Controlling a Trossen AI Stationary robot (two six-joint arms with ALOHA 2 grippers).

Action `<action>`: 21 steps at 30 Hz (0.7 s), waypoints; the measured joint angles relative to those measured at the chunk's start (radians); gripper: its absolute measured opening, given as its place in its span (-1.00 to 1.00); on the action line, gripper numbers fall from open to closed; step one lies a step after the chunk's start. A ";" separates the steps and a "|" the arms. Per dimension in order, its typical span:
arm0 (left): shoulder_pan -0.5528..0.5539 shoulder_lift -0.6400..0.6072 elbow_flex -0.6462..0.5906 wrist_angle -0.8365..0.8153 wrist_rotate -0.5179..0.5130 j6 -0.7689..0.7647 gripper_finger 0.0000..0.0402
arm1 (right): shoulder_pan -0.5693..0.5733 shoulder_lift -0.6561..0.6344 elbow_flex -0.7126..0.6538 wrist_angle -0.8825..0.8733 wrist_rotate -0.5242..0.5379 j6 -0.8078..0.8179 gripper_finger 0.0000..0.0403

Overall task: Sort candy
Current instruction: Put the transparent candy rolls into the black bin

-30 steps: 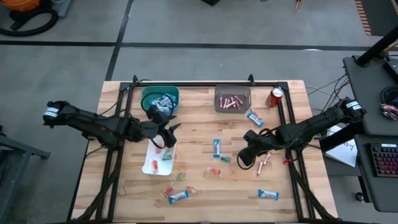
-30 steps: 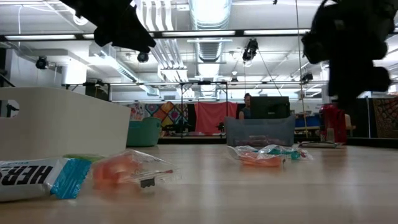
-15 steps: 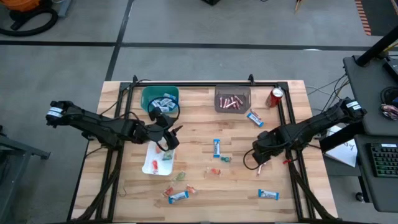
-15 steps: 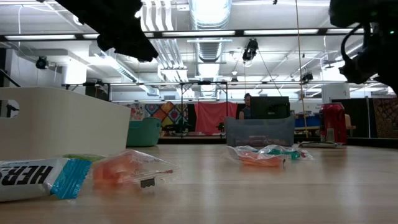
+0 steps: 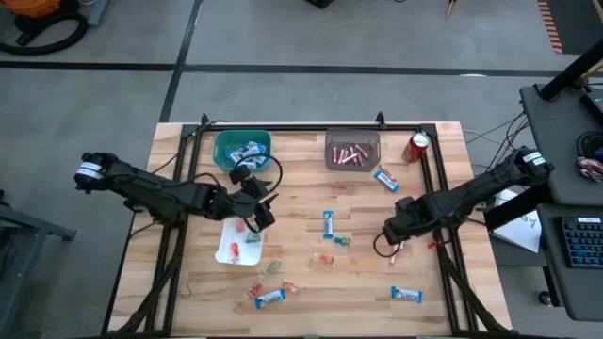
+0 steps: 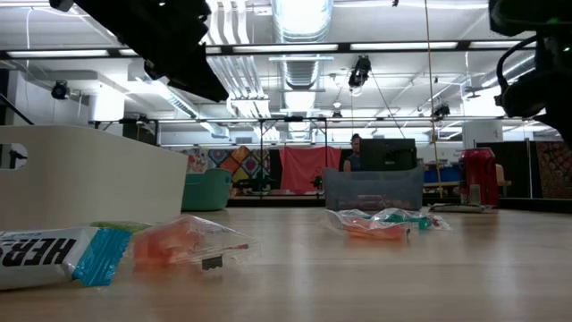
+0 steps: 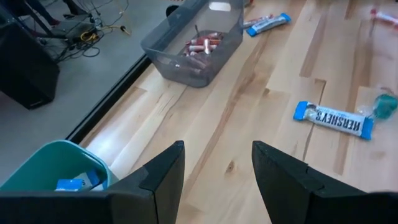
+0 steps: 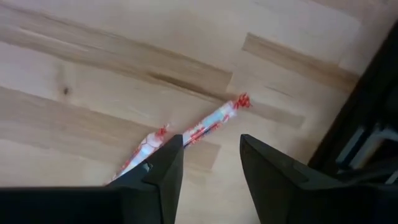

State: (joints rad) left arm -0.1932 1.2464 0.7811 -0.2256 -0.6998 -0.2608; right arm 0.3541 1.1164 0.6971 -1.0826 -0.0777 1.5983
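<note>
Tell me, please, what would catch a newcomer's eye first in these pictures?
Probably the candy scattered across the middle of the wooden table, with a teal bin and a grey bin at the far edge and a white tray nearer. The right pincer hangs open over a pink stick by the right rail, and the left pincer hovers open near the teal bin.

Pale matt wooden table (image 5: 301, 282)
</note>
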 joint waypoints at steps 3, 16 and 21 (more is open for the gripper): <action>0.000 0.006 0.000 0.000 -0.016 0.025 -0.15 | 0.051 0.012 -0.006 0.023 0.002 0.093 -0.22; 0.000 0.005 0.000 -0.001 -0.100 0.044 -0.15 | 0.185 0.078 -0.069 0.105 0.053 0.290 -0.22; 0.000 0.006 0.000 -0.001 -0.103 0.040 -0.15 | 0.182 0.077 -0.101 0.121 0.093 0.315 -0.25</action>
State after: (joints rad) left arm -0.1928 1.2519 0.7811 -0.2264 -0.8024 -0.2212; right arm 0.5365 1.1932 0.5965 -0.9620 0.0157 1.9136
